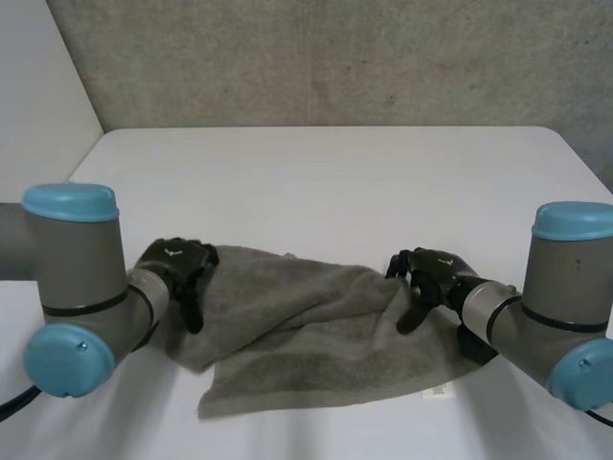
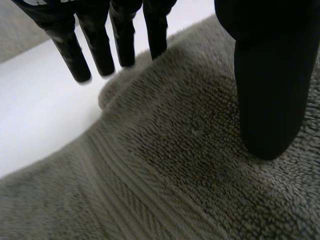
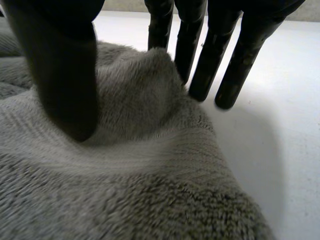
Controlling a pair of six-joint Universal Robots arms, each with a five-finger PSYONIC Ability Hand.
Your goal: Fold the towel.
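Grey towel [image 1: 306, 326] rumpled on white table [image 1: 335, 182]. L hand [image 1: 177, 264] & R hand [image 1: 431, 273] open, thumbs on towel ends, fingers straight, nothing pinched. Risk: shallow pinch, corner slips mid-lift.

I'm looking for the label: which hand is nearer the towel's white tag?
The right hand: the white tag sits at the near corner of the towel on that side, across the cloth from the left hand.
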